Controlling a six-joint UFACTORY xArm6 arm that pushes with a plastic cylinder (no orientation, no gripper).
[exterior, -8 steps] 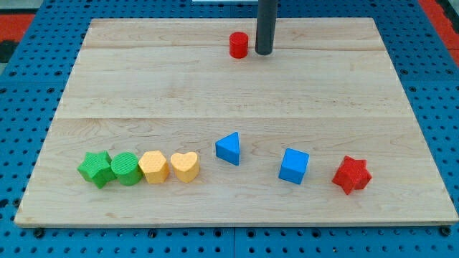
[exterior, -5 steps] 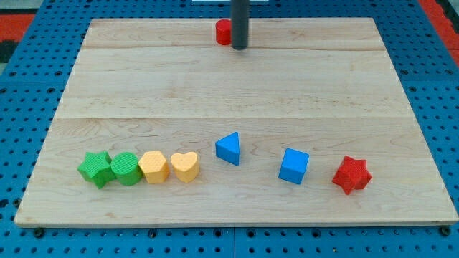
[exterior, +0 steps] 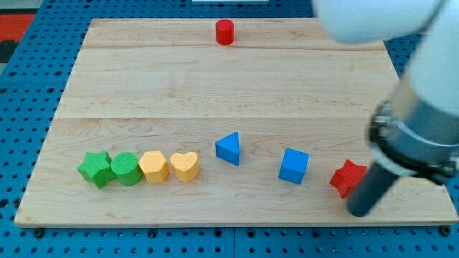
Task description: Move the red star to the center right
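- The red star (exterior: 347,177) is seen near the board's (exterior: 229,86) bottom right corner, partly covered on its right side by the rod.
- My tip (exterior: 358,212) is set just below and right of the red star, seemingly against its lower right edge; actual contact cannot be told through the blur.
- No hand is carried: the arm ends in a plain dark rod with nothing to spread or pinch.
- The blue cube (exterior: 294,165) is placed just left of the red star, apart from it.
- The blue triangle (exterior: 229,148) is found further left of the star.
- A touching row is formed far left of the star by the yellow heart (exterior: 185,166), yellow hexagon (exterior: 153,166), green cylinder (exterior: 125,168) and green star (exterior: 95,169).
- The red cylinder (exterior: 225,32) is seen well above and left of the star, by the board's top edge.
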